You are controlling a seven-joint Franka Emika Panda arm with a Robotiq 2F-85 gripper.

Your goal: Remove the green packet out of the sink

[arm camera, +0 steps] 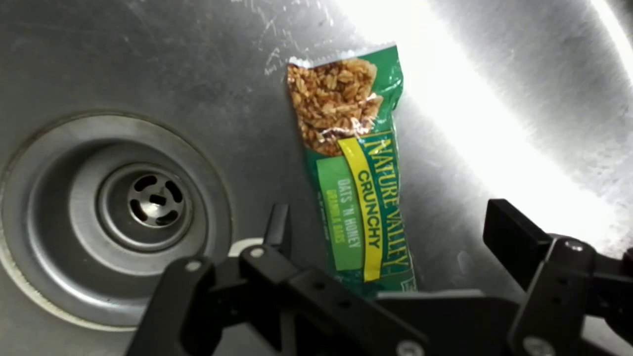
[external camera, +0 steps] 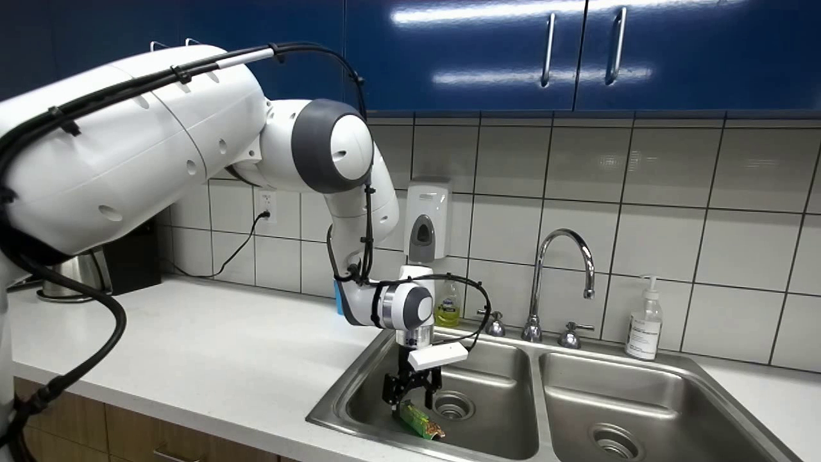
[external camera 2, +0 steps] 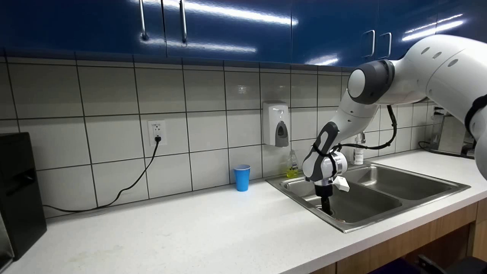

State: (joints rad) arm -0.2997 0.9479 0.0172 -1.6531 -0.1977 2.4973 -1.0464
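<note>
ideally, the green packet (arm camera: 353, 173), seen beside the drain (arm camera: 156, 201) in the sink (external camera: 539, 404), should be centred between the wide-spread, unladen jaws of the gripper (arm camera: 393, 225) before being pinched across its narrow width.

The green packet (arm camera: 353, 188), one end hidden behind the gripper (arm camera: 394, 227) in the wrist view.
</note>
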